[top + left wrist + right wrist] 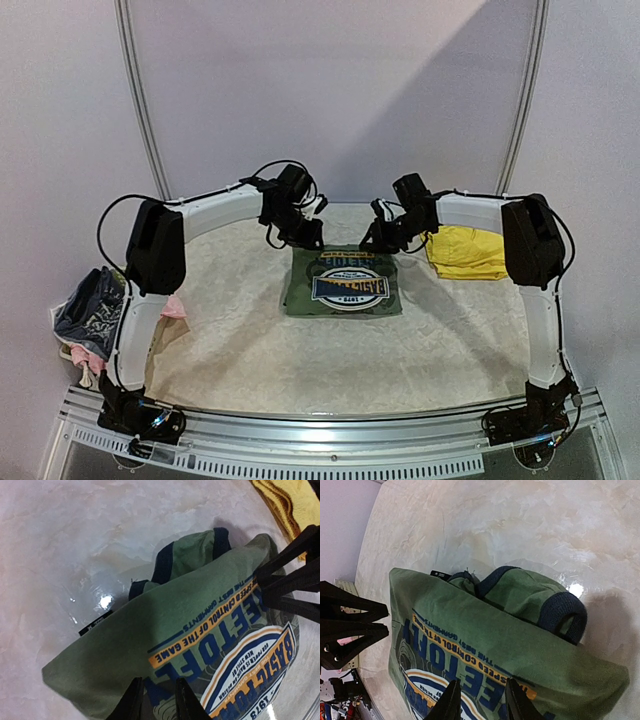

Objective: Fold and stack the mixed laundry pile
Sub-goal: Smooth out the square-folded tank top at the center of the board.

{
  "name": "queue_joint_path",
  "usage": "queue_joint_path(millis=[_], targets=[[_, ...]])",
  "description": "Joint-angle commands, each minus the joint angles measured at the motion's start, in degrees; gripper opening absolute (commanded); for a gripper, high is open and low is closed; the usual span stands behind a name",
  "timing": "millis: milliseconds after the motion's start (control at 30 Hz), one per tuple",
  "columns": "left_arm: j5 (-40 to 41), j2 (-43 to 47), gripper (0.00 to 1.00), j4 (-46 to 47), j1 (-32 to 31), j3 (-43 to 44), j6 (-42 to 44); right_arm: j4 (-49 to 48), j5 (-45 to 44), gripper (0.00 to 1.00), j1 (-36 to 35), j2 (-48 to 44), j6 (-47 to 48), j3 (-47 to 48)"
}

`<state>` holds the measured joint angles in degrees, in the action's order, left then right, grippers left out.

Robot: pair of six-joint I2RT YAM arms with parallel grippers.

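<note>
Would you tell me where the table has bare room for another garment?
Free: the near strip between the green top and the front rail, and the patch left of it toward the left arm. Crowded: the top's far edge, with left tool, right tool and yellow shorts.

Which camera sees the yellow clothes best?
The top external view: the folded yellow garment shows in large part, beside the green printed top. The left wrist view catches only one edge; the right wrist view shows none of it.
</note>
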<state>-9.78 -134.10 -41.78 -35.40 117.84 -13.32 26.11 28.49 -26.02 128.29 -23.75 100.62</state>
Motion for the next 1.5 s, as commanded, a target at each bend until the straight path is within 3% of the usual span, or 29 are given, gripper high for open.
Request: queue_joint_path(millis=[0, 200, 467, 767, 933, 1033, 1200, 1333, 1467], targets=[[-4.24, -4.73, 0.23, -3.62, 0.15, 5.93, -3.08, 2.85, 1.67, 0.31, 1.26, 4.51, 0.83, 2.23], [-1.88, -5.51, 0.23, -4.71, 1.00, 5.65, -4.46, 2.86, 1.22, 0.30, 3.61, 5.73, 1.39, -0.24], [0.81, 0.14, 0.23, -1.00, 1.21, -4.34, -4.69, 2.87, -0.60, 0.33, 4.42, 1.01, 3.17, -5.82], [1.98, 8.76, 0.25, 3.26, -1.11, -10.42, -4.01, 0.60, 1.63, 0.47, 4.31, -7.91, 2.86, -9.44], [7.30, 12.83, 0.37, 3.20, -4.79, -11.80, -0.84, -2.43, -0.47, 0.57, 4.36, -15.72, 1.26, -16.20], [14.03, 14.29, 0.49, 3.04, -8.34, -11.86, 2.61, -4.41, -2.42, 0.61, 4.35, -20.30, 0.16, -21.80], [24.09, 13.26, 0.59, 2.21, -15.15, -9.40, 10.33, -8.08, -6.18, 0.67, 4.40, -26.78, -2.04, -29.75], [31.80, 12.32, 0.65, 4.18, -20.30, -9.51, 17.89, -10.62, -9.59, 0.75, 4.40, -30.93, -4.21, -34.81], [34.58, 11.92, 0.67, 9.23, -24.79, -12.46, 25.90, -13.12, -12.79, 0.85, 4.57, -33.89, -6.64, -39.58]])
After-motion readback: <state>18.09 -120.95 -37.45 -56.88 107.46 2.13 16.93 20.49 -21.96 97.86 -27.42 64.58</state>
